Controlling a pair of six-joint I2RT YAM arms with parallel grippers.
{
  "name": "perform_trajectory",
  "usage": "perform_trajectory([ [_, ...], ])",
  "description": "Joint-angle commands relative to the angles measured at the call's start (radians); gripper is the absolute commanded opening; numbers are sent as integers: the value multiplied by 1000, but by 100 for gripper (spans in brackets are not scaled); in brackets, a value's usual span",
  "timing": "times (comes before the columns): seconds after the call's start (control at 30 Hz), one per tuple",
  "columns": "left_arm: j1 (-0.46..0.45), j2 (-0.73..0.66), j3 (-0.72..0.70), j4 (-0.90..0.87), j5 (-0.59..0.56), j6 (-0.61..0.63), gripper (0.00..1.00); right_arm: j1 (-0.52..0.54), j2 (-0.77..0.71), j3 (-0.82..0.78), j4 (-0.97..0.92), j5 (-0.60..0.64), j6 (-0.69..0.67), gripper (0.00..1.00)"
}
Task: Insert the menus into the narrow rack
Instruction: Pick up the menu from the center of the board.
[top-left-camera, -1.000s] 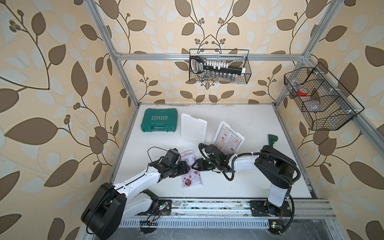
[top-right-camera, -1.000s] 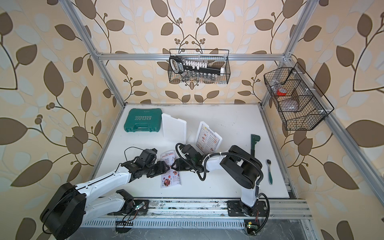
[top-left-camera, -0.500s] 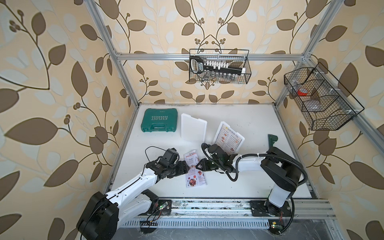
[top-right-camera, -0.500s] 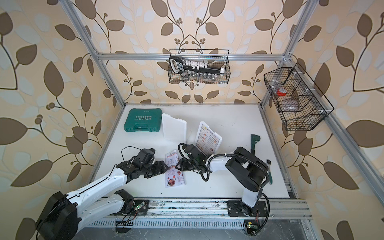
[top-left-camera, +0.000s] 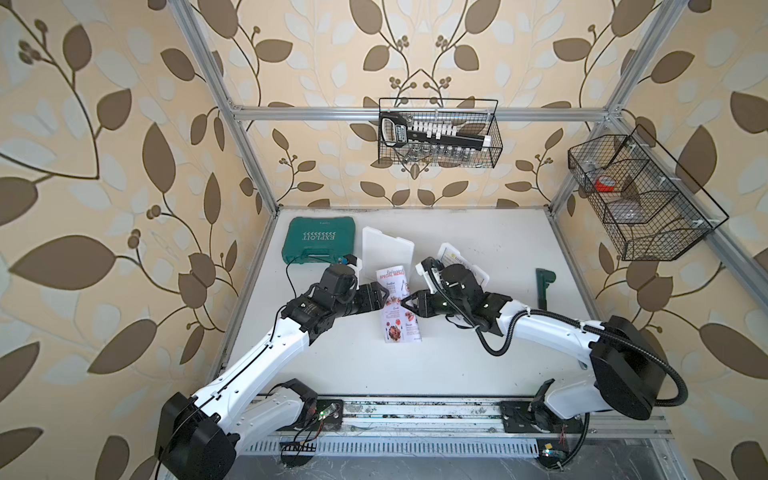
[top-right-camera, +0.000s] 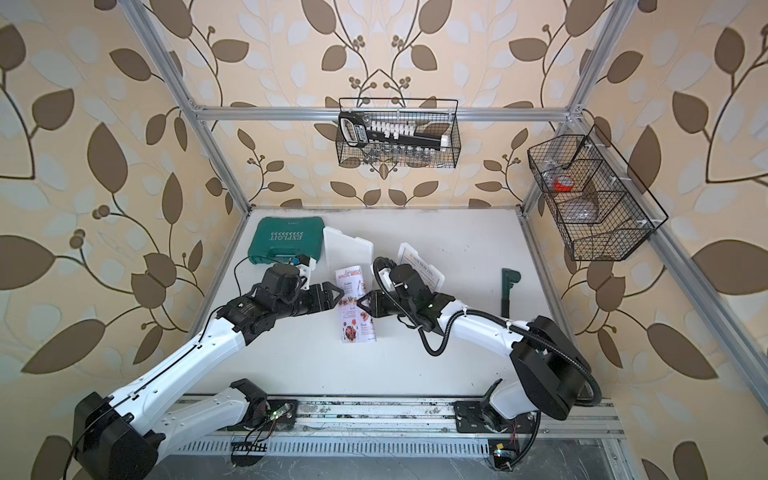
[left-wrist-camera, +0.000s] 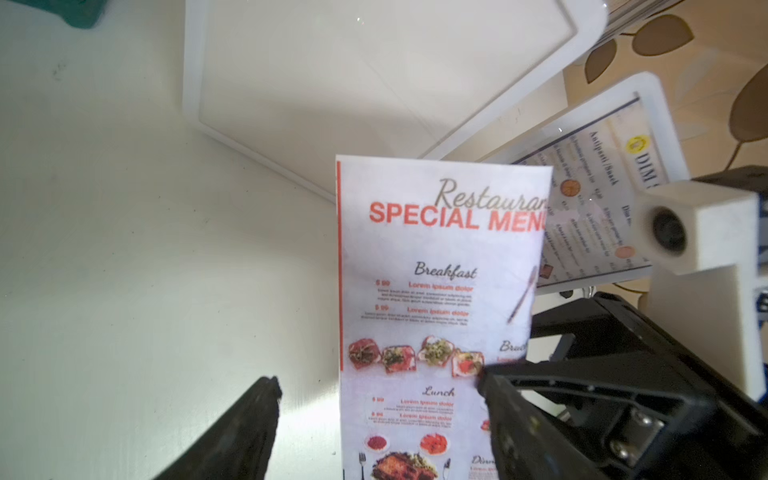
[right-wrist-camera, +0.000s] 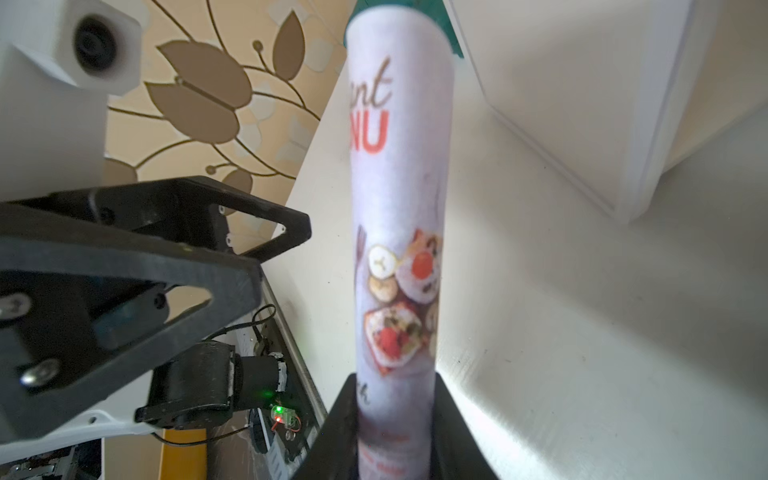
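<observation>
Widening left tool (left-wrist-camera: 378, 384) beside Special Menu (left-wrist-camera: 436, 249)

Bright, soft light with glare on the table (left-wrist-camera: 124, 270) (wrist views blur up close).

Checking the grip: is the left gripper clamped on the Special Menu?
No, the left gripper has jaws wide apart in its wrist view, while the right gripper pinches the Special Menu.

The menu (top-left-camera: 398, 309) is white-pink with a red title, the case (top-left-camera: 320, 239) teal, the wallpaper (top-left-camera: 104, 174) beige with brown leaves.
</observation>
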Motion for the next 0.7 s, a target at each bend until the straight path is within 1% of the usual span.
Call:
perform_trajectory([
  [0.0,16,13,86,44,42,68,81,-40,-49,69,-78,-27,-73,28],
  [0.1,45,26,137,65,102,107,83,-101,-77,108,-101,-61,-102,29],
  [0.2,90,47,159,127,243,116,83,-137,-88,151,-136,-83,-134,29],
  [0.3,106,73,169,175,351,126,82,-156,-98,172,-147,-103,-147,30],
  [0.37,108,92,178,189,404,146,81,-164,-103,179,-148,-116,-149,30],
  [0.5,117,107,174,221,466,156,80,-175,-109,187,-143,-140,-150,31],
  [0.67,123,120,163,250,498,149,81,-175,-116,186,-129,-165,-144,31],
])
